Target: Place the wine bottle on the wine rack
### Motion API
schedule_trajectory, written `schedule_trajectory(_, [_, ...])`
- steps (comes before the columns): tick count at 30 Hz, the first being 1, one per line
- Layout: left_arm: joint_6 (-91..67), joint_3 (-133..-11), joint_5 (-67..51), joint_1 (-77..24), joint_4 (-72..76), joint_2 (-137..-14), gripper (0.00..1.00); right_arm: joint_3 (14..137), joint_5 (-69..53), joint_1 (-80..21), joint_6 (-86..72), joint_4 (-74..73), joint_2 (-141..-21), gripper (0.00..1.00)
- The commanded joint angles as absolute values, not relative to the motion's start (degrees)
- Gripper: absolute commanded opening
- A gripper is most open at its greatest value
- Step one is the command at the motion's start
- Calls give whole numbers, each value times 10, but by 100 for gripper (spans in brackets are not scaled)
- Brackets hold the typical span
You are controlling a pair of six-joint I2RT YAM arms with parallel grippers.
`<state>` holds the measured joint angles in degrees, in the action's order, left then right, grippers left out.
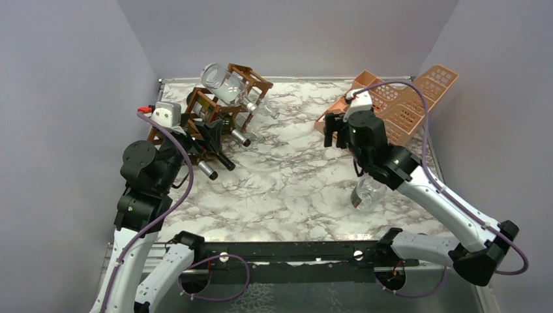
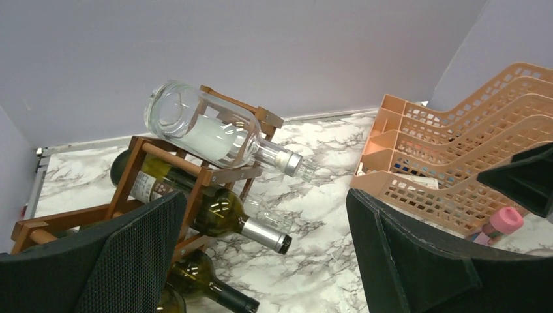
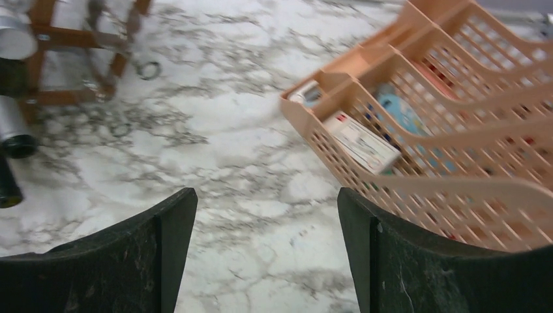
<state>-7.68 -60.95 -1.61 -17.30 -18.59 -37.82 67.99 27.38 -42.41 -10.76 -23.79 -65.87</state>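
the left claw [image 2: 266, 254] is wide and holds nothing, just beside the brown wine rack [image 2: 140, 171]. a clear wine bottle [image 2: 209, 134] lies on top of the rack, with green bottles [image 2: 222, 212] in the holes below. the right claw [image 3: 267, 251] is wide and holds nothing, near the orange basket [image 3: 417, 189].

Clear bottle [image 1: 224, 83] atop wine rack [image 1: 259, 82]
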Motion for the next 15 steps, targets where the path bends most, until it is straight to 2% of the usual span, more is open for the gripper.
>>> schedule_trajectory(1, [-92, -602, -44, -176, -159, -381, 99, 639, 448, -425, -171, -331, -590, 81])
schedule_trajectory(7, [-100, -600, -50, -177, -153, -385, 99, 614, 568, -423, -268, -426, -540, 81])
schedule_trajectory(15, [-105, -597, -51, -177, -151, -394, 99, 598, 598, -416, -503, -600, -538, 81])
